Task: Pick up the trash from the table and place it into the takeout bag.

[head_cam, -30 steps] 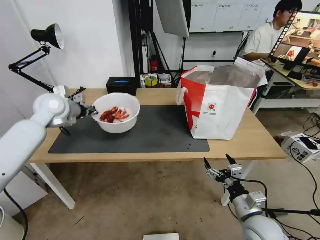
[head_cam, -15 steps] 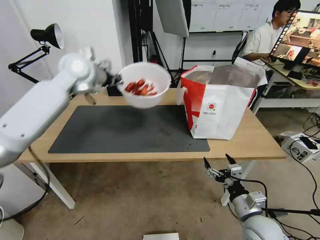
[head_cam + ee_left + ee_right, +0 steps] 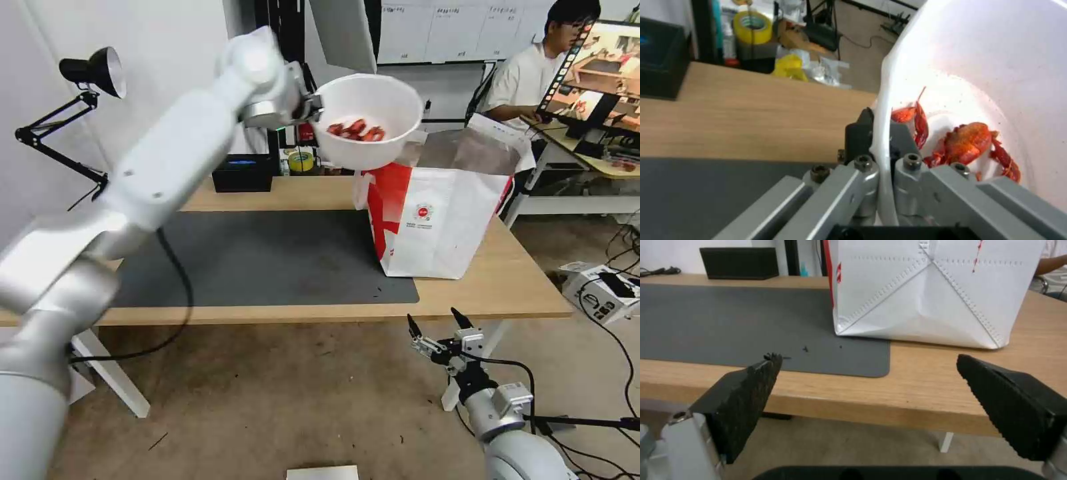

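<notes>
Bowl raised to the mouth of the takeout bag

Head view: the left claw [image 3: 312, 107] pinches the rim of the white bowl [image 3: 367, 120], which a second ago sat on the dark mat [image 3: 267, 260] and now hangs above the near-left corner of the takeout bag [image 3: 440, 220]; the drop looks close. The right claw [image 3: 437, 328] waits below the tabletop [image 3: 520, 280] edge, unchanged. Left wrist view: the pads clamp the bowl wall, red shells [image 3: 967, 146] settled inside. Right wrist view: the fingers [image 3: 746, 396] stand spread wide, facing the bag's white side.
</notes>
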Robot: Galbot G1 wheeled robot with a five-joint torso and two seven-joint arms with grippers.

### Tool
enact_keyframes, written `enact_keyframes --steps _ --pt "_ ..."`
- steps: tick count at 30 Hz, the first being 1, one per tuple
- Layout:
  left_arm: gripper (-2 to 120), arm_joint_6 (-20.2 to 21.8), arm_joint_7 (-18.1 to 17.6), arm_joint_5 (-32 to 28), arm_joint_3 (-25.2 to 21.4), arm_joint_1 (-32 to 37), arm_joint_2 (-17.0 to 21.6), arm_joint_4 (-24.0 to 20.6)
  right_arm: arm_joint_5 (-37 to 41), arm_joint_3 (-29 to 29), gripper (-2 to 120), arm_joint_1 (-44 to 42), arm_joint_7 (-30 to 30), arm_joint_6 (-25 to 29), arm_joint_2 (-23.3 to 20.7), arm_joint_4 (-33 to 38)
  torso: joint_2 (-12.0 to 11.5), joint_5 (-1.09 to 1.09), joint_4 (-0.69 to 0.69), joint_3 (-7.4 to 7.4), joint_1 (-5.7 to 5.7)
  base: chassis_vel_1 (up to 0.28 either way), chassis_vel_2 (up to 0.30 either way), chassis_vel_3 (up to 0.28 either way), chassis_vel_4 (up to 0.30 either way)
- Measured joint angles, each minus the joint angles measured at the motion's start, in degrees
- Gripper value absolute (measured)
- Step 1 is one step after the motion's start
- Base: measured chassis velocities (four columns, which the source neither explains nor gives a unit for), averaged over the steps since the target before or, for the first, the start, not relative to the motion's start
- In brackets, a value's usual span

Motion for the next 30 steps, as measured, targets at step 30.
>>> enact_keyframes --steps 30 --pt "0 -10.90 13.54 24.20 13.69 6.12 -3.08 -4.53 0.00 0.00 100 0.00 0.00 0.00 0.00 0.00 0.00 -0.02 0.01 0.00 0.00 0.000 0.000 0.000 0.000"
